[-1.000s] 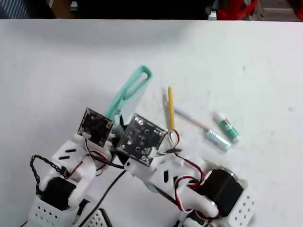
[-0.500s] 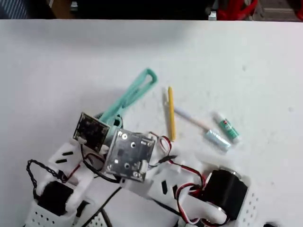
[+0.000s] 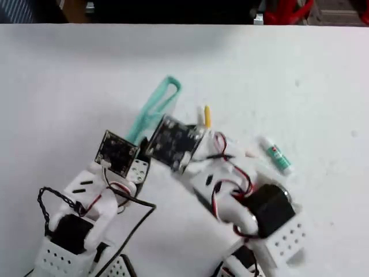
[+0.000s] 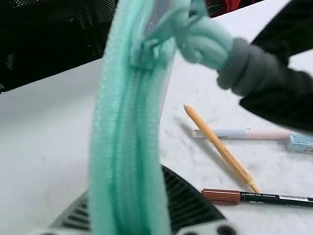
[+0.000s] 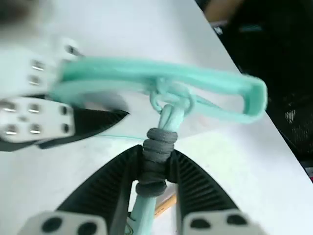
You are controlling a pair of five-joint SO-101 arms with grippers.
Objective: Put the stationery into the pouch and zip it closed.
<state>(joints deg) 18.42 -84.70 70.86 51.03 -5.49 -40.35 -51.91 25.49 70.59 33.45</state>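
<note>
The teal pouch (image 3: pixel 154 107) stands on edge, its zipper side (image 4: pixel 128 122) toward the left wrist camera. My left gripper (image 4: pixel 132 218) is shut on the pouch's near end. My right gripper (image 5: pixel 156 171) is shut on the grey-and-teal zipper pull cord (image 5: pixel 157 147), which is tied to the slider (image 5: pixel 168 95) partway along the pouch. On the table beside the pouch lie a yellow pencil (image 4: pixel 220 149), a pastel pen (image 4: pixel 234 133), a brown marker (image 4: pixel 254 197) and a green glue stick (image 3: pixel 277 156).
Both arms crowd the near middle of the white table (image 3: pixel 69 75), and the right arm (image 3: pixel 253 202) covers most of the loose stationery in the high view. A light blue item (image 4: pixel 301 143) lies by the pen. Dark clutter lines the far edge.
My right gripper has moved away from the near edge along the pouch, still holding the pull cord. The pouch's far tip has swung slightly left.
</note>
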